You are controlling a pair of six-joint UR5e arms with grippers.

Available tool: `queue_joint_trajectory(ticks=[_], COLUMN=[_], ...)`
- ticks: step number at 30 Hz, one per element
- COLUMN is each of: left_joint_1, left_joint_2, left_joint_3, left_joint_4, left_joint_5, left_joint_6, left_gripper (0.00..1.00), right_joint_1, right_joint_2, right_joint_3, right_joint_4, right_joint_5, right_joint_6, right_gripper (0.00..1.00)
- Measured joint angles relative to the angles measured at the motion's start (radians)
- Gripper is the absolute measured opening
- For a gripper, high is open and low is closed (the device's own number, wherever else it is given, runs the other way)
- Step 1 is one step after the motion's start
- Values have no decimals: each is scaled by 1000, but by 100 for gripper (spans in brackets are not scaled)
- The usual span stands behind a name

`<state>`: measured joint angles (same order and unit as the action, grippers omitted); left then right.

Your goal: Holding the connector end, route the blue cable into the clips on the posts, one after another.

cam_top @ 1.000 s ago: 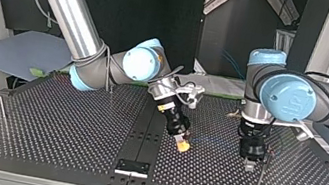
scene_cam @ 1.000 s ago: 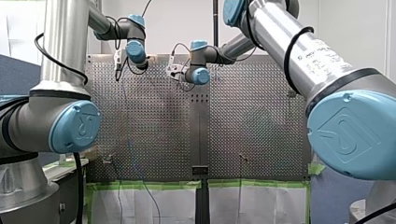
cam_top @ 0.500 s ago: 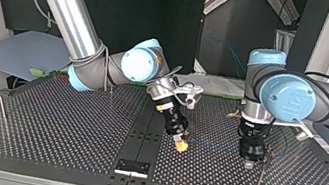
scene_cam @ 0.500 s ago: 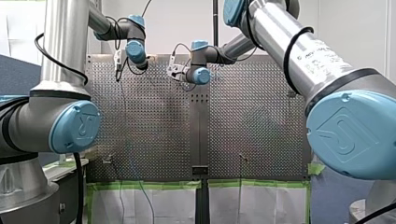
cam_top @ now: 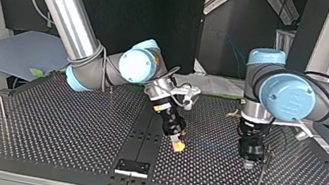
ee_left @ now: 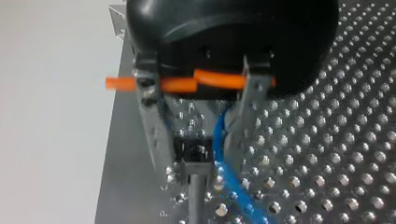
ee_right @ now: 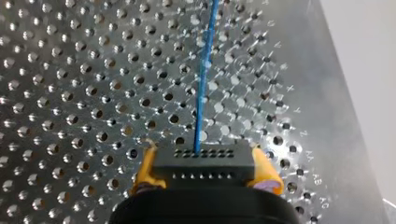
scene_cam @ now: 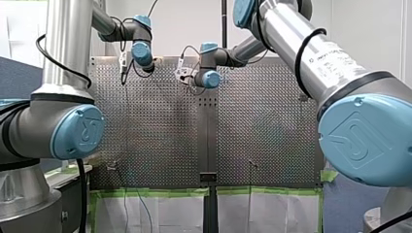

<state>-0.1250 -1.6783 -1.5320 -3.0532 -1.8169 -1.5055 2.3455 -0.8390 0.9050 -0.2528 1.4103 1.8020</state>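
Front view gives you both arms reaching to the far part of the perforated table (scene_cam: pixel 262 126), with my left gripper (scene_cam: pixel 125 68) at the view's left and my right gripper (scene_cam: pixel 180 74) nearer the middle, the two apart. You cannot read their fingers from here. In the top view you see my right gripper tilted, its yellow pads (cam_top: pixel 177 146) low over the table. My left gripper points straight down just beside a thin post (cam_top: pixel 260 177). The blue cable (cam_top: pixel 207 143) runs as a fine line between the two grippers. The left wrist view shows you the metal fingers (ee_left: pixel 156 135) standing apart, one on each side of the black clip (ee_left: pixel 192 148) at the post's top and clamping nothing. The blue cable passes down just inside one finger, beside the clip, and you cannot tell whether it sits in the clip. In the right wrist view the yellow pads are closed on the black connector (ee_right: pixel 205 163), one pad at each end. The blue cable leaves the connector's far face and runs straight away over the table.
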Motion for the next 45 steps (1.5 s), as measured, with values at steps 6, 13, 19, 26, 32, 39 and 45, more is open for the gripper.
queue_joint_trajectory(ticks=[6,13,19,26,32,39,45], left_joint_1=[0,0,3,3,2,-9,-25], left_joint_2=[0,0,0,0,0,-3,-8], left_joint_3=[0,0,0,0,0,0,-1], left_joint_4=[4,12,19,20,19,15,12], left_joint_5=[1,16,16,20,27,32,28], left_joint_6=[0,-4,-5,-7,-10,-16,-16], left_gripper=[38,18,0,0,0,0,0], right_joint_1=[1,1,1,1,1,-5,-13], right_joint_2=[0,0,0,0,0,0,-1], right_joint_3=[0,0,0,0,1,31,62], right_joint_4=[1,1,1,2,3,2,2], right_joint_5=[0,0,0,0,0,0,1], right_joint_6=[-2,-2,-2,-2,-2,-4,-5], right_gripper=[0,0,0,0,0,0,0])
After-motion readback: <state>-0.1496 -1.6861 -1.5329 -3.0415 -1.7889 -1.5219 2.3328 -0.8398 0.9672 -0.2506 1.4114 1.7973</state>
